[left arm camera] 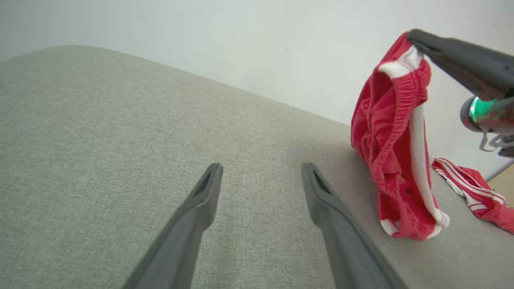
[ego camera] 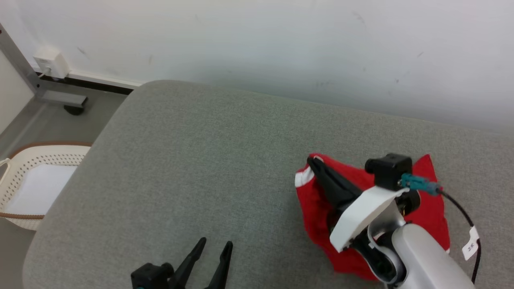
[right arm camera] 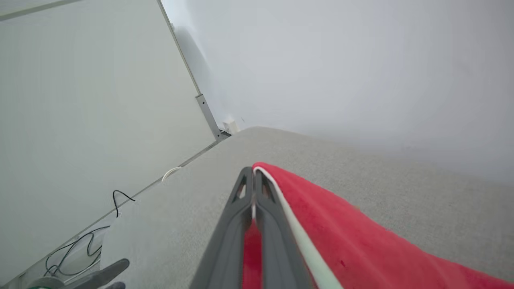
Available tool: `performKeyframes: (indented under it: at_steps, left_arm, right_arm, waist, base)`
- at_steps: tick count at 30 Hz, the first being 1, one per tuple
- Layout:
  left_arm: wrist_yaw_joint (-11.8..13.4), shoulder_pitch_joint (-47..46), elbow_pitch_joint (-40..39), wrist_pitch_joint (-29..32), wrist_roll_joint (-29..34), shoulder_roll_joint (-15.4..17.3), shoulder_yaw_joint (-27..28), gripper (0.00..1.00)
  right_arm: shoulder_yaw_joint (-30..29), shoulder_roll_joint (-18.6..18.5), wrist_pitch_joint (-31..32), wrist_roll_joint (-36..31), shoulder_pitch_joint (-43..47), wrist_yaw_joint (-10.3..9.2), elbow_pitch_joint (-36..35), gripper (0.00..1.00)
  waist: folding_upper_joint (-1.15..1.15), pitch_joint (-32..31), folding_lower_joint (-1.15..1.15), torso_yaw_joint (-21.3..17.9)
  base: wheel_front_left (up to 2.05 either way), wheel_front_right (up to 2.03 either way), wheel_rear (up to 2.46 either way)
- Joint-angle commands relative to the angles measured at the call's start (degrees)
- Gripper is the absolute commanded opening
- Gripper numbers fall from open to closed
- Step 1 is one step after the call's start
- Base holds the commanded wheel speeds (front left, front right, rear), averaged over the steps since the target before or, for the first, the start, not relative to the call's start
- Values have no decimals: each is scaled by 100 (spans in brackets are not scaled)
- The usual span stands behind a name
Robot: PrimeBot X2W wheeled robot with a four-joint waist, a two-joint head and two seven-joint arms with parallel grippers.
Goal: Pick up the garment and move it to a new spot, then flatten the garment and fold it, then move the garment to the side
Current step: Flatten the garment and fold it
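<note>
Your right gripper (right arm camera: 253,173) clamps the red garment (left arm camera: 395,132) by its white-trimmed edge; soft and light, it'll likely droop. Your left gripper (ego camera: 215,243) gapes empty.

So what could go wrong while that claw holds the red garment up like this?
1. The right claw pinches only the white-trimmed edge of the red garment at its very tips, so the cloth might slip out.
2. The garment hangs bunched, its lower end seemingly resting on the grey cushion; dragging could crumple it more.
3. A striped garment lies close by and might get snagged.
</note>
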Motion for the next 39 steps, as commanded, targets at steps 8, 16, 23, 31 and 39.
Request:
performKeyframes:
  at_steps: [8,16,23,31,39]
  left_arm:
    - [1,68,-2,-35,87,-35,41,100]
    - [16,167,-76,-41,127,7,93,100]
    - [0,61,-92,-37,161,67,93,100]
    - [23,48,-78,-32,153,118,79,100]
    - [41,59,-158,-23,139,140,41,100]
  right_arm:
    - [-69,-327,241,-250,163,-15,-184,0]
    - [247,-994,1115,-359,1664,-15,-899,0]
    - [680,-918,1137,-442,1967,-15,-868,13]
    - [404,-1126,1044,-415,2164,-15,-967,100]
    - [-572,-1399,759,-954,2537,-15,-1586,100]
  waist:
    - [0,-98,0,-82]
    - [0,-113,0,-290]
    - [0,-41,0,-584]
    - [0,-67,0,-749]
    - [0,52,0,-869]
  base:
    - [0,0,0]
    - [0,0,0]
    - [0,0,0]
    - [0,0,0]
    - [0,0,0]
